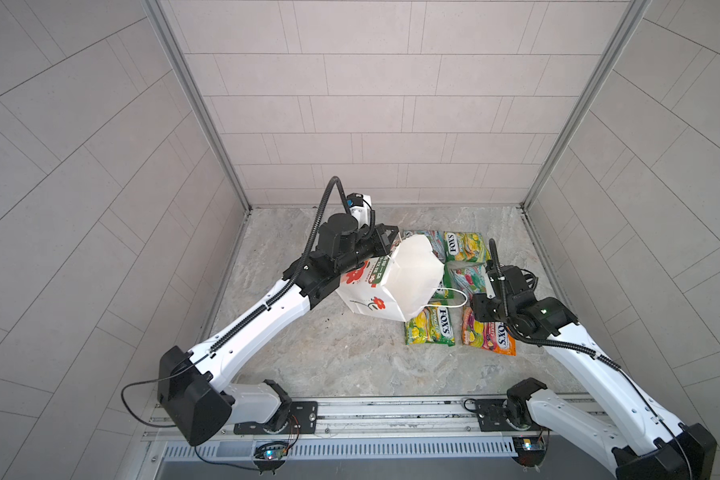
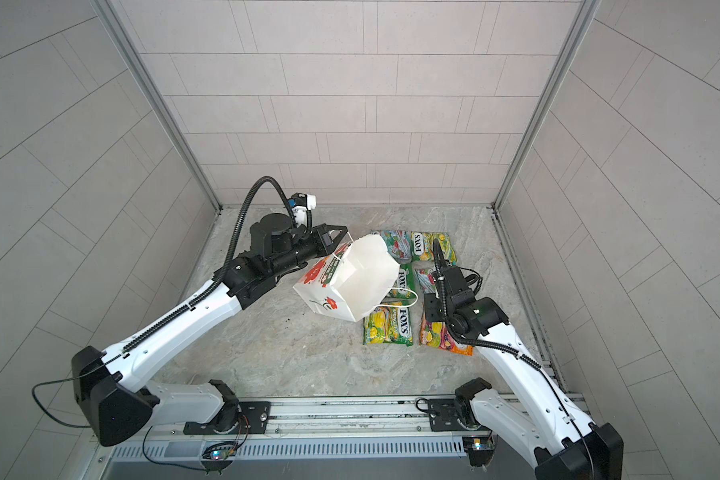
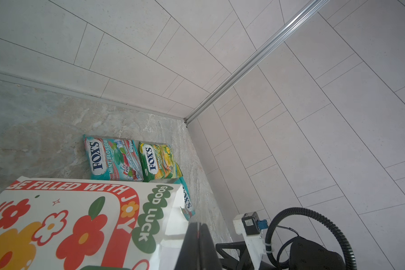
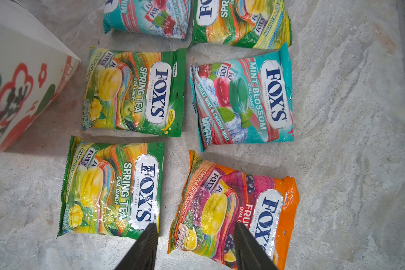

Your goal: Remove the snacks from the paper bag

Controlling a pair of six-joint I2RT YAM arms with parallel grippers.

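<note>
While left pincer (image 3: 198, 231) clamps paper bag (image 1: 408, 278), right pincer (image 4: 195, 225) open, green snack (image 1: 446, 279) half-hidden from top views, whole from right wrist

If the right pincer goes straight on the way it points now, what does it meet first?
Most likely the orange packet, lying under the open right pincer; depth is unclear, so it might land beside it.

The tall white paper bag (image 1: 408, 274) with red flower print is seen tilted. Just beside the bag, six flat glossy FOX'S candy packets (image 4: 133, 91) are laid in two columns: three green-yellow, two teal-red, one orange-purple.
</note>
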